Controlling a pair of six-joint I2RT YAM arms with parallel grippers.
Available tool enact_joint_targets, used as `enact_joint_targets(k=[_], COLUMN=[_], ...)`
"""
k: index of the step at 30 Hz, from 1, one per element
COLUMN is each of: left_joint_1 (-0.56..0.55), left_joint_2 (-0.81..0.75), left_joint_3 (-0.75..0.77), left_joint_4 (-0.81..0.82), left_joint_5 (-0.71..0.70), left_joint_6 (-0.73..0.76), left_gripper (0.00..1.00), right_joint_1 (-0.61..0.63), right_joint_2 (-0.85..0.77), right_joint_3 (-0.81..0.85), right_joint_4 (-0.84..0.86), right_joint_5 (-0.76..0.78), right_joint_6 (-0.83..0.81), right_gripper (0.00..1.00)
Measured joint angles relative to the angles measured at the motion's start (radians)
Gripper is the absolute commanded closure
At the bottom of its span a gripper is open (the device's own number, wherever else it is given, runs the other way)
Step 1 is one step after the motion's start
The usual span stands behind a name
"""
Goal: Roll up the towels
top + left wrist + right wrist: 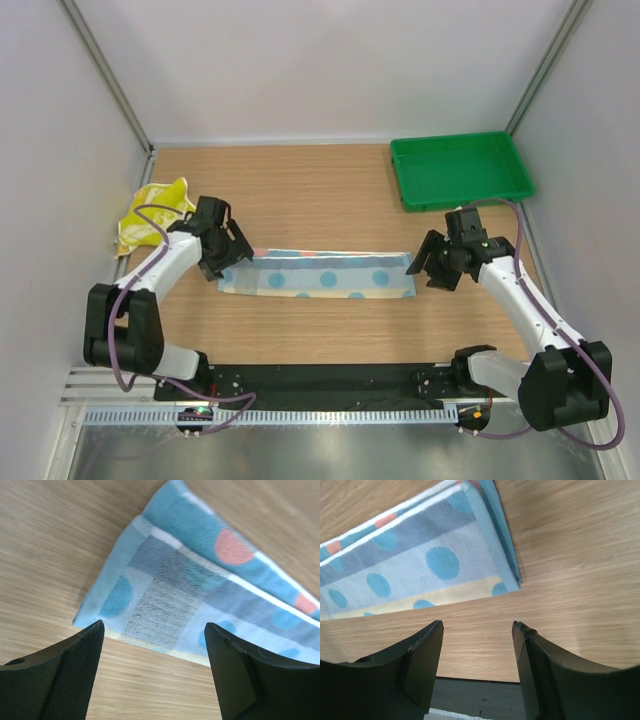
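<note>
The light blue towel (318, 273) lies flat, folded into a long strip across the middle of the table, with blue and orange-pink dots. The yellow towel (152, 213) lies crumpled at the far left. My left gripper (228, 258) is open and empty over the strip's left end, which shows in the left wrist view (165, 595). My right gripper (425, 268) is open and empty just off the strip's right end, which shows in the right wrist view (435, 565).
A green tray (460, 170) stands at the back right. White walls enclose the table on three sides. A black strip (320, 385) runs along the near edge between the arm bases.
</note>
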Motion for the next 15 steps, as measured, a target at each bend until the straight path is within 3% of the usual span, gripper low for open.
enact_joint_targets(k=[6, 15], left_joint_1=[0.0, 0.002], left_joint_2=[-0.094, -0.286], left_joint_3=[0.105, 0.159], left_joint_4=[-0.049, -0.158], left_joint_5=[0.003, -0.213], left_joint_6=[0.035, 0.174], left_gripper=[0.07, 0.02], right_joint_1=[0.001, 0.001], right_joint_2=[-0.006, 0.01], right_joint_3=[-0.127, -0.2], right_joint_4=[0.017, 0.074], right_joint_5=[-0.032, -0.016], right_joint_6=[0.064, 0.124], right_gripper=[0.39, 0.46])
